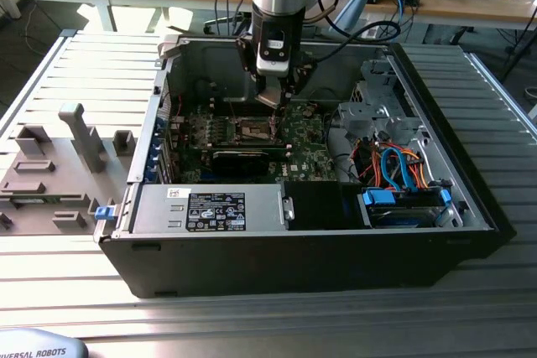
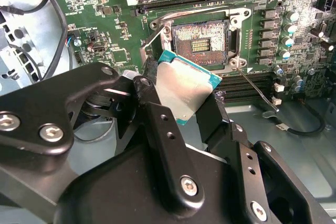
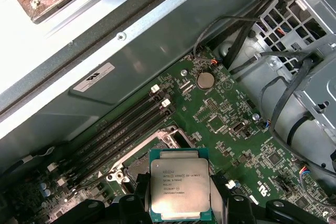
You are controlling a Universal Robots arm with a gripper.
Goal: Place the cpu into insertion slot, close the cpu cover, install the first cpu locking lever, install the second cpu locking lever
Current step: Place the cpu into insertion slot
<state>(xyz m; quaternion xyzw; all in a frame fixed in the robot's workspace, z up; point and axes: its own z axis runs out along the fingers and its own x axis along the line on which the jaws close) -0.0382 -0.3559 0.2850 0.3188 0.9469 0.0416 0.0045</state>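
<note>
Clenching the cpu (image 2: pixel 181 88) by its edges mid-frame in the second wrist view, the claw (image 2: pixel 178 100) hangs it near the open slot (image 2: pixel 201 43), where a skewed or slipping descent might crush the pins.

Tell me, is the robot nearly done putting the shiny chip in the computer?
Not nearly. Nothing looks finished yet. The gripper is clamped on the cpu, holding it just off the insertion slot, which sits open and empty. So the chip isn't in, nothing covers the slot, and one locking lever sticks out unlatched.
</note>
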